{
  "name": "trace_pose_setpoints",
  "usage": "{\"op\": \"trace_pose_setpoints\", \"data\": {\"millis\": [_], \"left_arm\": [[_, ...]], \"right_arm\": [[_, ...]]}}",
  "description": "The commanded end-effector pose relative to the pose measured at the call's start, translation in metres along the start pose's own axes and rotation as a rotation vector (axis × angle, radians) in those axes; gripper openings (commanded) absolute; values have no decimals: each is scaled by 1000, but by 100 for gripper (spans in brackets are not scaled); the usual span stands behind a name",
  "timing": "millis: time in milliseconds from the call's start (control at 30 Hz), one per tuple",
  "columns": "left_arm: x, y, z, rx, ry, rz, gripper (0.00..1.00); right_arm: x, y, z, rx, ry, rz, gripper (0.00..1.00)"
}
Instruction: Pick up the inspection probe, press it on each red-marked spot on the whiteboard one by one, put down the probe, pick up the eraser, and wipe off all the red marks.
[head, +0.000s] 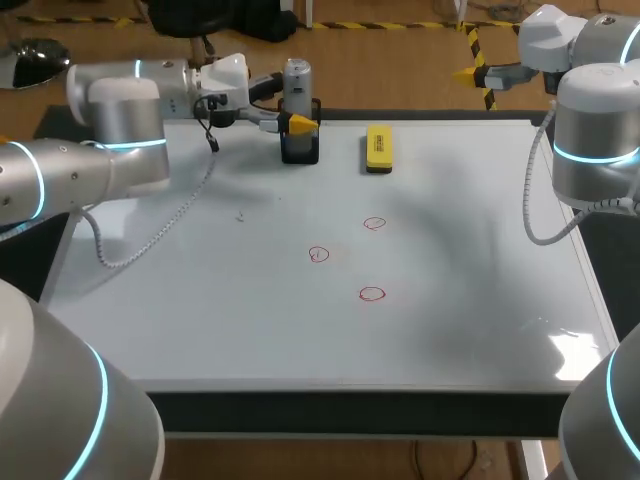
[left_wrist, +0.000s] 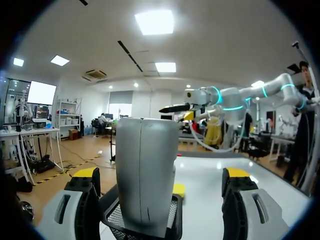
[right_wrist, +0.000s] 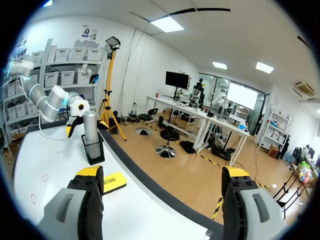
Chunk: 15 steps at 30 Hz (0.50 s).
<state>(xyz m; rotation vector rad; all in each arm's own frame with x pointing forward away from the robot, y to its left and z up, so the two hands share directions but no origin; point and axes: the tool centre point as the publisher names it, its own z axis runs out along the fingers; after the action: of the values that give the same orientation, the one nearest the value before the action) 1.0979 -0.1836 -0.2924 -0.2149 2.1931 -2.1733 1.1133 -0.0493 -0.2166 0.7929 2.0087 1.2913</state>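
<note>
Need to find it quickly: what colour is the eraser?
The eraser is yellow; head view shows it best.

Eraser (right_wrist: 114, 182) near spread right fingers (right_wrist: 85, 200); probe (right_wrist: 90, 125) upright in holder (right_wrist: 95, 150) beyond.

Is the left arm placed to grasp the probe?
Probably yes: the left gripper is open with a finger either side of the probe, upright in its black holder; nothing visible blocks closing.

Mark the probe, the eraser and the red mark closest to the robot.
probe (head: 297, 80): head view, grey upper body.
eraser (head: 379, 147): head view, yellow top.
closest red mark (head: 371, 294): head view, middle of ring.
</note>
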Motion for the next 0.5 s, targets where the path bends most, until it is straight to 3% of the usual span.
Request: {"op": "trace_pose_setpoints", "data": {"millis": [33,500], "left_arm": [[0,3,1,3,-4,2,100],[-4,9,2,9,-14,-4,100]], "right_arm": [[0,0,0,1,1,0,100],[0,0,0,1,1,0,100]]}}
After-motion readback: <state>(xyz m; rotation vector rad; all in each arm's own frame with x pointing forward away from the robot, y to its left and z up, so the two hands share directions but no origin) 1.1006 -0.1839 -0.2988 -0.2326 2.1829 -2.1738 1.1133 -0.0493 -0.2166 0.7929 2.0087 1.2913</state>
